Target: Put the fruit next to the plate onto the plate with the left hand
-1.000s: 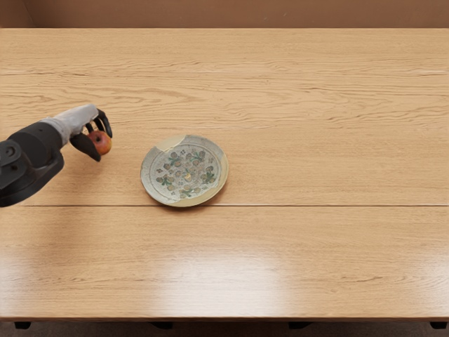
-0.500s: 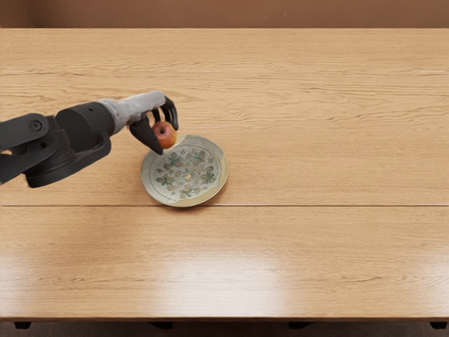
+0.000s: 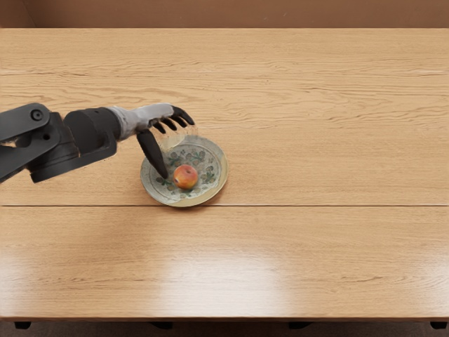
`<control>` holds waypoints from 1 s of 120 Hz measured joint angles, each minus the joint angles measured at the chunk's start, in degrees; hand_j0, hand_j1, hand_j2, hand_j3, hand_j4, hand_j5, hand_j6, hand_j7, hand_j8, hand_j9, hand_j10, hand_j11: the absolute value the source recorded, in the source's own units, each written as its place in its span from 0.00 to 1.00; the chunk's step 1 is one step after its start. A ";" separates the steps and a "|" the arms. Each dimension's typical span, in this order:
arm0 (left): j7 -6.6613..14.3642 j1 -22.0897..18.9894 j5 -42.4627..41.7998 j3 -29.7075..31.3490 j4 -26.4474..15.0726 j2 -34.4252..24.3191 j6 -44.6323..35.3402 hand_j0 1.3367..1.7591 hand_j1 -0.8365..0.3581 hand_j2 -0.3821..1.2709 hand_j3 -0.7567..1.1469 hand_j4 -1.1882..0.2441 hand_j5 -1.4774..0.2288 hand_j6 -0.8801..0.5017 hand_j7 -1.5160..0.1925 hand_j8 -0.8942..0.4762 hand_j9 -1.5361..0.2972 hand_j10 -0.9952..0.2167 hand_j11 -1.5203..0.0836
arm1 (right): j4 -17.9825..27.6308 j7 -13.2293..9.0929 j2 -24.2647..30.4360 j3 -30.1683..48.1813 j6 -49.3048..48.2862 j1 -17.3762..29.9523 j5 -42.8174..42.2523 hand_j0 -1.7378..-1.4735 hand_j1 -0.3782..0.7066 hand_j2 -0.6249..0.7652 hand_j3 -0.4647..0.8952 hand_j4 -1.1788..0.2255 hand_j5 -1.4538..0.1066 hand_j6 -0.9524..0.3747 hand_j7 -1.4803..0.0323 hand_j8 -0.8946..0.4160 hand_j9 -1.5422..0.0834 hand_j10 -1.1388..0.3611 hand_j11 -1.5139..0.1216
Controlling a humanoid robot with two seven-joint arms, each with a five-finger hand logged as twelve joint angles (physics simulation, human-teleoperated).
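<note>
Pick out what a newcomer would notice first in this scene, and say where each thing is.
A small red and yellow fruit sits near the middle of a flowered plate, left of centre on a wide wooden table. The left hand, on a dark arm coming in from the left, hangs over the plate's left side with its fingers spread, holding nothing.

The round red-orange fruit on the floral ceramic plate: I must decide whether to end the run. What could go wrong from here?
The round red-orange fruit lies loose on the floral ceramic plate and might roll off. The open left hand hangs over the plate's left rim, thumb near the fruit; pulling back could knock either.
</note>
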State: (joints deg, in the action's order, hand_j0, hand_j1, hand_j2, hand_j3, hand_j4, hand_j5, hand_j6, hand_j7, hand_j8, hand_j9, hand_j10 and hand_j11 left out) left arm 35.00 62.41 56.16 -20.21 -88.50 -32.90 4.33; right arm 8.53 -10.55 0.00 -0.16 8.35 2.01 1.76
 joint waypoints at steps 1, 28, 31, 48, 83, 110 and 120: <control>0.00 0.00 -0.33 -0.10 0.09 -0.31 0.03 0.76 0.79 0.27 0.40 0.67 0.66 0.50 0.69 0.50 0.65 0.61 0.73 | 0.00 0.00 0.00 0.01 0.00 0.00 0.00 0.30 0.03 0.45 0.34 0.84 0.93 0.72 0.98 0.68 0.95 0.76 0.93; -16.10 -0.01 -12.18 -1.07 3.15 -8.64 5.74 0.76 0.91 0.25 0.40 0.77 0.79 0.58 0.81 0.59 0.77 0.74 0.87 | 0.00 0.00 0.00 0.01 0.00 0.01 0.00 0.30 0.03 0.45 0.34 0.84 0.93 0.72 0.98 0.68 0.95 0.76 0.93; -19.06 -0.12 -13.05 -0.96 3.57 -9.32 6.69 0.76 0.92 0.25 0.40 0.77 0.80 0.59 0.82 0.60 0.77 0.75 0.87 | 0.00 0.00 0.00 0.00 0.00 0.01 0.00 0.30 0.03 0.45 0.34 0.84 0.93 0.72 0.98 0.68 0.95 0.76 0.93; -33.07 -5.70 -16.98 -1.01 6.10 -14.01 10.32 0.76 0.95 0.24 0.40 0.79 0.82 0.60 0.85 0.62 0.80 0.78 0.90 | 0.00 0.00 0.00 0.01 0.00 0.00 0.00 0.30 0.03 0.45 0.34 0.84 0.93 0.72 0.98 0.68 0.95 0.76 0.93; -63.70 -14.95 -23.11 -0.74 16.69 -15.26 15.46 0.76 0.97 0.24 0.40 0.81 0.85 0.62 0.87 0.63 0.82 0.80 0.93 | 0.00 0.00 0.00 -0.01 0.00 0.00 0.00 0.30 0.03 0.45 0.34 0.84 0.93 0.72 0.98 0.68 0.95 0.76 0.93; -69.27 -21.85 -31.61 -0.70 28.41 -10.55 15.79 0.76 0.98 0.24 0.40 0.82 0.85 0.62 0.87 0.64 0.82 0.81 0.93 | 0.00 0.00 0.00 -0.01 0.00 0.00 0.00 0.30 0.03 0.45 0.34 0.84 0.93 0.72 0.98 0.68 0.95 0.76 0.93; -69.67 -22.16 -33.45 -0.63 32.80 -9.99 15.79 0.76 0.98 0.24 0.40 0.82 0.85 0.62 0.87 0.64 0.83 0.81 0.93 | 0.00 0.00 0.00 -0.01 0.00 -0.01 0.00 0.30 0.03 0.45 0.34 0.84 0.93 0.72 0.98 0.68 0.95 0.76 0.93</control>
State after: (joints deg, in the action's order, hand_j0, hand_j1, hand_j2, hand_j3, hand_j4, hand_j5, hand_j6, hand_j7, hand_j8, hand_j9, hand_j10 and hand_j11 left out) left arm -34.67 40.25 22.71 -20.84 -55.71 -42.89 20.12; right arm 8.53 -10.55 0.00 -0.17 8.35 2.01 1.76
